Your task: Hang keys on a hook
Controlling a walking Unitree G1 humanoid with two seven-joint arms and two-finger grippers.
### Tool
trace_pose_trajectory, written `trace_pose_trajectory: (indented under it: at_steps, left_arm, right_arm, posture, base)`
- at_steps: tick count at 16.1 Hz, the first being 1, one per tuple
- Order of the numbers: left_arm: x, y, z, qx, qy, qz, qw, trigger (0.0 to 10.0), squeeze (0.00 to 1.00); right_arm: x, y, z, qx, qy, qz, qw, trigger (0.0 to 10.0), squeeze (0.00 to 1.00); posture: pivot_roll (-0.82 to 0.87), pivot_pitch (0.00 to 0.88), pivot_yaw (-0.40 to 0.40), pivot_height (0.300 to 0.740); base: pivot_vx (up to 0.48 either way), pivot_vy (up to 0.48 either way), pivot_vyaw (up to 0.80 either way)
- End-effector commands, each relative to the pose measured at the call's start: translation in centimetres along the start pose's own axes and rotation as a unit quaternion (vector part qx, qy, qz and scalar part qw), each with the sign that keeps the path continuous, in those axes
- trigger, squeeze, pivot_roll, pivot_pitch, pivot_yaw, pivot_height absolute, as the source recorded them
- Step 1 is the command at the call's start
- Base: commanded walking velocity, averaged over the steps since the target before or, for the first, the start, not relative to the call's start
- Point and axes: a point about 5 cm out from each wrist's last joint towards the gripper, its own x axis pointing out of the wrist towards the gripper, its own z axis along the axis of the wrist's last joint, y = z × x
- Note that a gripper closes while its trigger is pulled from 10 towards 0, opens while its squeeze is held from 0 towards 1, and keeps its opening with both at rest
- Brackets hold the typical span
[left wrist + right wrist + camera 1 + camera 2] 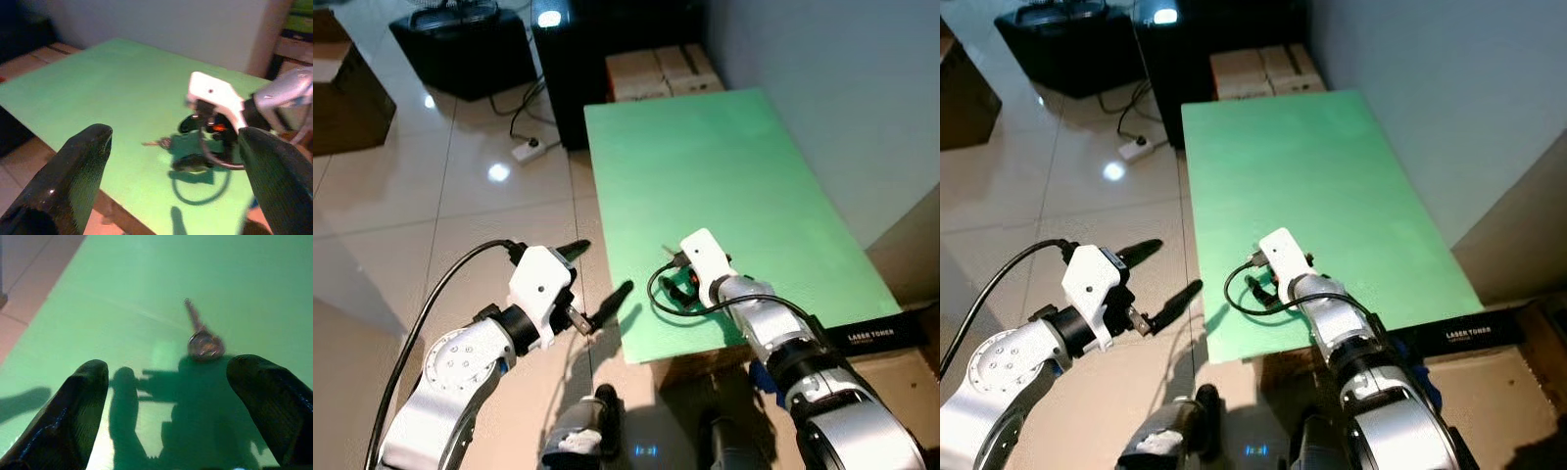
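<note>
From the left eye view, we see our right hand (pixel 683 284) low over the near part of the green desk (pixel 724 176), its white wrist housing covering only part of the fingers. Our left hand (pixel 602 279) hangs off the desk's near-left corner, over the tiled floor (pixel 460 196), fingers spread apart and holding nothing. A black cable (pixel 656 294) loops above the desk from our right hand.

The right eye view gives the same layout: right hand (pixel 1263 284) over the desk's near edge, left hand (pixel 1160 274) out over the floor. Beyond the desk's far end sit cardboard boxes (pixel 1258 69) and dark cabinets; we make out no hook here.

In the left wrist view, looking across at our right hand (pixel 195 142), a small key (pixel 159 143) lies flat on the desk just ahead of its fingertips.

In the right wrist view the key (pixel 203 338) lies just beyond our two spread fingers (pixel 78 406), roughly between them, blade pointing away; the fingers stand wide apart and are not touching it.

We judge the task barely begun: the key is not yet grasped, and closing on it, lifting it, and finding and reaching a hook all remain.
</note>
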Motion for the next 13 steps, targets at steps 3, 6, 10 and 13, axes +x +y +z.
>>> trace_pose_trajectory:
  at_steps: [3,6,10,13]
  left_arm:
    - [-0.7,-0.5,0.4,0.005,0.017,-0.017,1.0,10.0,0.0]
    - [-1.1,-0.1,0.8,0.007,0.017,-0.007,1.0,10.0,0.0]
    - [-1.4,-0.2,0.9,0.004,0.021,-0.002,1.0,10.0,0.0]
    - [-1.6,-0.4,1.1,0.0,0.019,-0.009,1.0,10.0,0.0]
  right_arm:
    - [0.6,-0.4,0.7,-0.042,0.005,-0.021,0.999,10.0,1.0]
    - [0.5,-1.5,1.1,-0.059,0.0,-0.062,0.996,10.0,1.0]
    - [0.3,-2.4,1.5,-0.068,-0.016,-0.095,0.993,10.0,0.19]
    - [0.2,-2.7,1.8,-0.061,-0.042,-0.098,0.992,10.0,0.0]
  posture:
    - [0.16,0.324,0.11,0.74]
    - [0.18,0.338,0.113,0.74]
    - [0.18,0.346,0.12,0.74]
    - [0.19,0.342,0.126,0.74]
  base:
    - [0.0,0.0,0.0]
    - [0.0,0.0,0.0]
    - [0.0,0.0,0.0]
    - [0.0,0.0,0.0]
